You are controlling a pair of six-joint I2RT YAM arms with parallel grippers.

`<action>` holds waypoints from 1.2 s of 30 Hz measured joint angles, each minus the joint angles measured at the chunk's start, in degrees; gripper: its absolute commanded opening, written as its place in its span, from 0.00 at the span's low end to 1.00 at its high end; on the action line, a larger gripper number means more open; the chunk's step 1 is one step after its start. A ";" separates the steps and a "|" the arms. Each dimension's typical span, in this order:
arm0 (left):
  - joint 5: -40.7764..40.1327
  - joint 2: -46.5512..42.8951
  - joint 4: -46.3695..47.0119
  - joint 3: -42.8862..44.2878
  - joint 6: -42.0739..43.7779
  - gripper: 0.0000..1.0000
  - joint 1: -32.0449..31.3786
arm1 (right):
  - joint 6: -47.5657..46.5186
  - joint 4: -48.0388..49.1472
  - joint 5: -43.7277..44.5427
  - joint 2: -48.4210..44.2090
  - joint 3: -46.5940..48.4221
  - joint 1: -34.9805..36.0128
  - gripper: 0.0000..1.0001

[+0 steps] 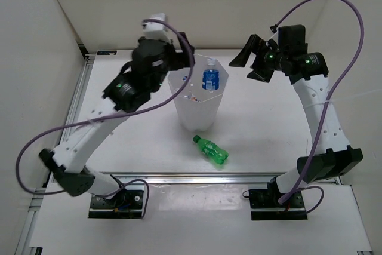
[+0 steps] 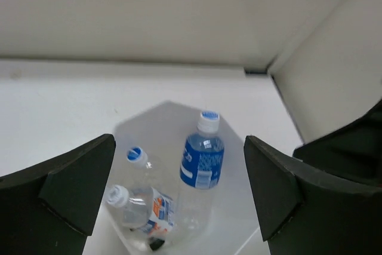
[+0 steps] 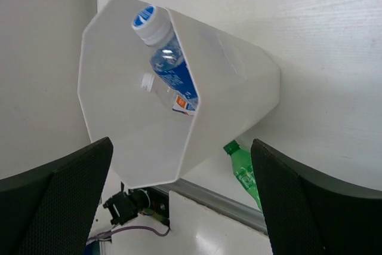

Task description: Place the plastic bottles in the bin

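The tall white bin (image 1: 197, 111) stands mid-table. Inside it the blue-labelled bottle (image 1: 210, 79) leans upright against the right wall. My left gripper (image 1: 186, 58) hovers open over the bin's back-left rim, holding nothing. In the left wrist view, below that gripper (image 2: 179, 174), I see the bin's floor (image 2: 239, 207) with the blue-labelled bottle (image 2: 203, 159), a white/red-labelled bottle (image 2: 143, 207) and a plain clear bottle (image 2: 140, 159). A green bottle (image 1: 210, 150) lies on the table in front of the bin. My right gripper (image 1: 250, 64) is open and empty, raised to the bin's right.
A metal rail (image 1: 197, 177) runs along the table's near edge, close to the green bottle (image 3: 245, 171). White walls close in the left, back and right sides. Purple cables (image 1: 352, 22) loop off both arms. The right wrist view shows the bin (image 3: 239, 94) from above.
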 measured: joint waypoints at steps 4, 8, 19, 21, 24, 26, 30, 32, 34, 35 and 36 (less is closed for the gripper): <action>-7.58 -12.46 1.95 -3.10 2.21 1.00 0.44 | 0.61 2.47 -1.84 -4.48 -10.01 -1.44 1.00; -16.09 -29.11 3.06 -15.54 1.36 1.00 0.98 | 0.28 5.84 -2.60 -12.81 -21.88 -1.88 1.00; -22.95 -38.58 -21.00 -30.34 -19.17 1.00 1.03 | -6.58 12.68 -5.81 -25.49 -53.02 7.41 1.00; -22.91 -38.80 -25.33 -32.65 -22.82 1.00 1.03 | -7.15 14.34 -5.64 -25.46 -57.16 8.92 1.00; -21.62 -40.35 -29.94 -36.52 -26.71 1.00 1.03 | -7.56 17.53 -5.27 -24.50 -60.96 10.93 1.00; -20.41 -41.77 -32.39 -38.16 -29.07 1.00 1.03 | -7.63 20.59 -4.81 -23.30 -62.73 12.17 1.00; -18.58 -43.63 -35.65 -38.91 -32.20 1.00 1.03 | -7.72 25.86 -4.26 -17.94 -64.22 14.25 1.00; -18.12 -43.47 -36.81 -38.91 -32.83 1.00 1.03 | -7.72 28.37 -4.15 -14.93 -64.28 15.74 1.00; -17.57 -42.69 -37.90 -38.88 -33.03 1.00 1.03 | -7.76 30.62 -4.07 -12.66 -64.52 17.16 1.00; -17.22 -42.07 -38.53 -38.80 -33.03 1.00 1.03 | -7.82 31.56 -4.07 -11.69 -64.59 17.86 1.00; -16.96 -41.40 -39.15 -38.66 -32.96 1.00 1.03 | -7.87 32.44 -4.11 -10.67 -64.59 18.43 1.00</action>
